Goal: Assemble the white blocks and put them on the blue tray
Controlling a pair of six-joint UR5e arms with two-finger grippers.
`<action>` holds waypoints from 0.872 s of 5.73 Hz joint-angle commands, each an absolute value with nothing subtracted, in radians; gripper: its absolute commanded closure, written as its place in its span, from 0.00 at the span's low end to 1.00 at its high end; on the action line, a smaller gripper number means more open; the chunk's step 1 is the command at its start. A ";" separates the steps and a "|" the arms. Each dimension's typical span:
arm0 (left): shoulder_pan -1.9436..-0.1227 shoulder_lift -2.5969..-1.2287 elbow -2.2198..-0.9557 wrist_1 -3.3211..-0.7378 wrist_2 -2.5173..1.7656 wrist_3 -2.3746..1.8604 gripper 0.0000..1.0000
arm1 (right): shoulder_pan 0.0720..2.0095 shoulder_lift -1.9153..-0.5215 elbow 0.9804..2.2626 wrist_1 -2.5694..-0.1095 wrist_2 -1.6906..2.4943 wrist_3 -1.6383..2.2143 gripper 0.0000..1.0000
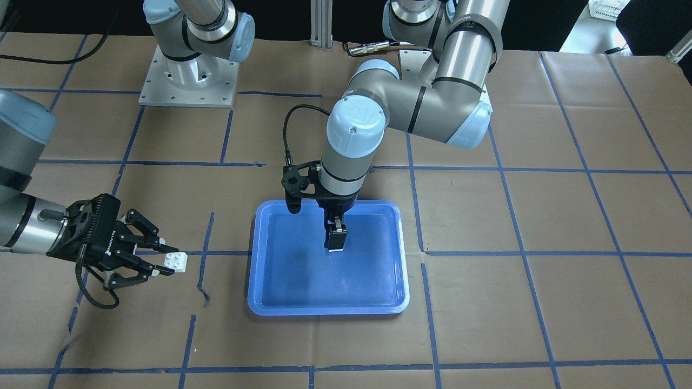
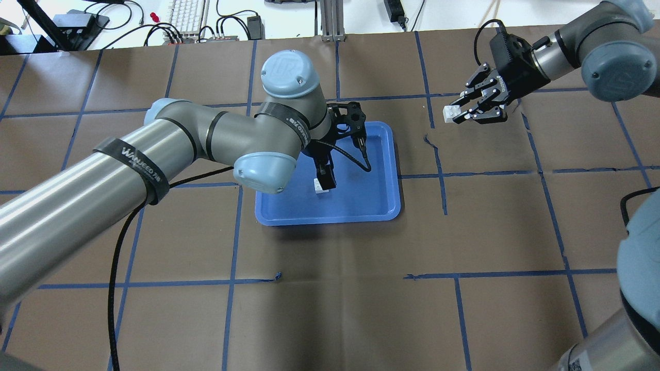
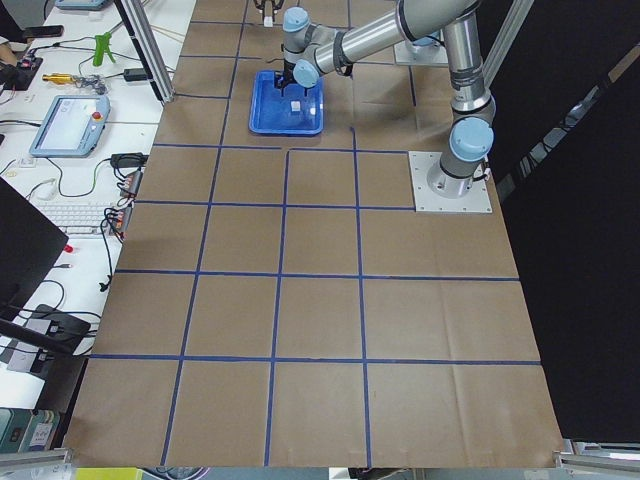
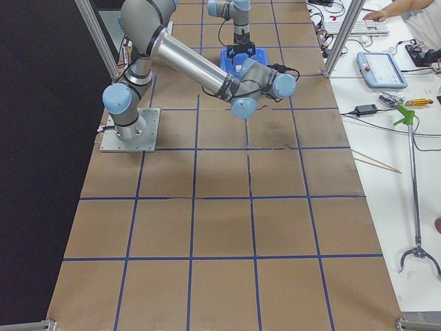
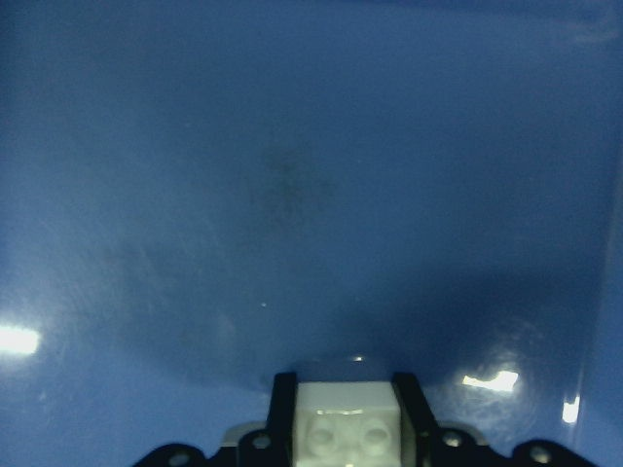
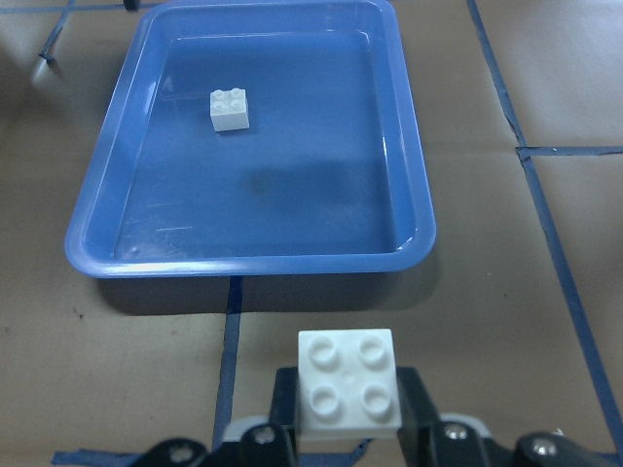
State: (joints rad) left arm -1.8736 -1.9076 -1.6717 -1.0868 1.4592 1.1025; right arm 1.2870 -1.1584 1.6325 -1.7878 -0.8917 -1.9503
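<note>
The blue tray [image 1: 270, 302] lies at the table's middle. My left gripper [image 1: 335, 243] points straight down over the tray's middle, open above a white block [image 1: 335, 250] lying on the tray floor. The left wrist view shows this block [image 5: 348, 428] between the fingers over blue. My right gripper [image 1: 165, 261] is off the tray's side, shut on the other white block [image 1: 176, 261], studs up, well above the paper. In the right wrist view this block [image 6: 348, 379] sits between the fingers, and a white block [image 6: 230, 107] stands in the tray [image 6: 97, 263] with no gripper shown.
Brown paper with a blue tape grid [image 1: 503, 170] covers the table. The arm bases [image 1: 186, 81] stand at the robot's side. A keyboard and cables [image 2: 185, 15] lie beyond the far edge. An operator's arm [image 4: 406, 10] and tools show off the table.
</note>
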 commanded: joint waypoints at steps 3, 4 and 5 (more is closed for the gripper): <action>-1.773 -1.639 -1.483 -1.678 1.463 0.754 0.02 | 1.541 -1.152 1.756 -2.246 -0.890 -1.519 0.75; -1.737 -1.635 -1.489 -1.639 1.510 0.519 0.01 | 1.593 -1.129 1.800 -2.396 -0.890 -1.408 0.75; -1.692 -1.629 -1.489 -1.591 1.626 0.259 0.01 | 1.633 -1.097 1.854 -2.534 -0.890 -1.349 0.75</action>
